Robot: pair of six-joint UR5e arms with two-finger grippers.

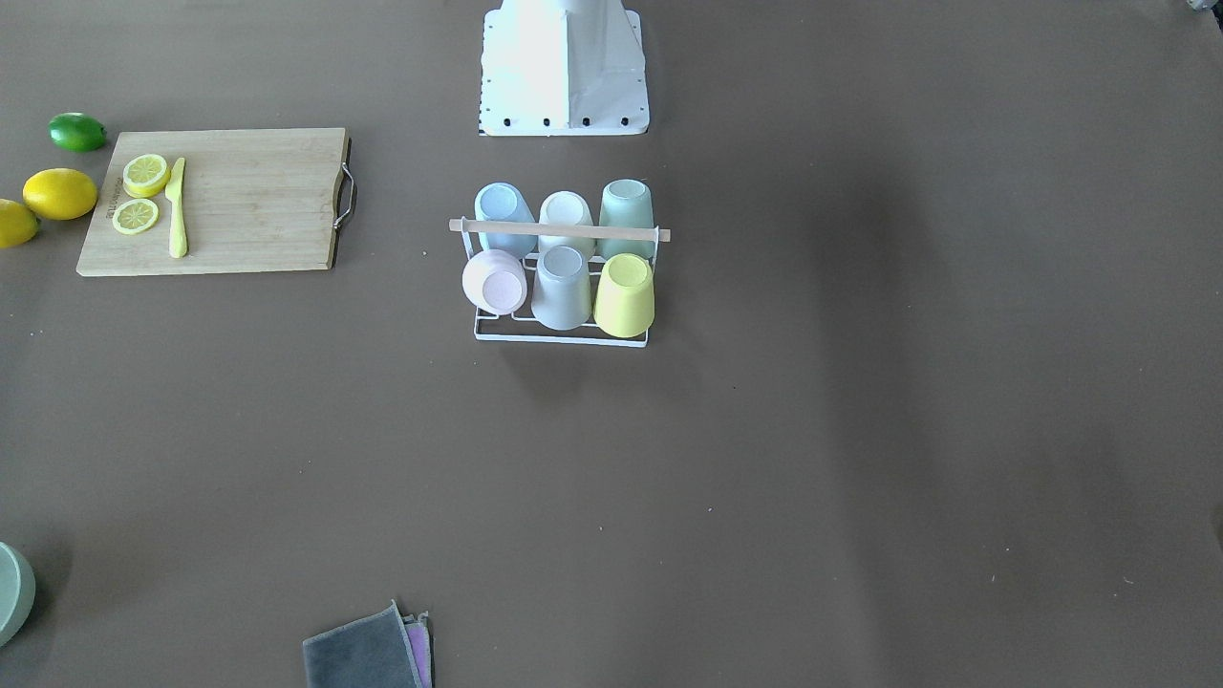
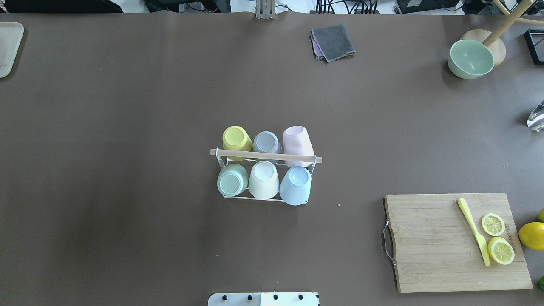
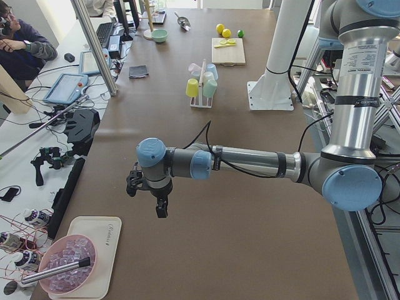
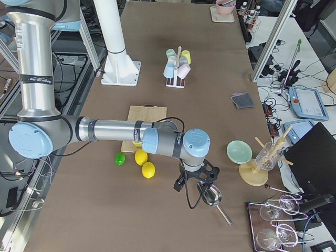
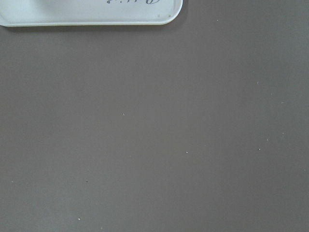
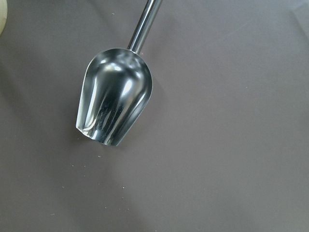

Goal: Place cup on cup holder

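Observation:
The cup holder (image 2: 265, 155), a white wire rack with a wooden rod on top, stands mid-table and also shows in the front view (image 1: 559, 230). Several pastel cups sit upside down on its prongs, among them a yellow cup (image 2: 236, 139), a pink cup (image 2: 298, 142) and a blue cup (image 2: 295, 187). My left gripper (image 3: 147, 194) hangs over the table's left end, far from the rack. My right gripper (image 4: 193, 185) hangs over the right end. Both show only in the side views, so I cannot tell whether they are open or shut.
A bamboo cutting board (image 2: 429, 242) with lemon slices and a yellow knife (image 2: 472, 231) lies at the right, whole lemons beside it. A green bowl (image 2: 471, 58) and grey cloth (image 2: 333, 41) lie at the far edge. A metal scoop (image 6: 113, 104) lies under my right wrist, a white tray (image 5: 91, 12) under my left.

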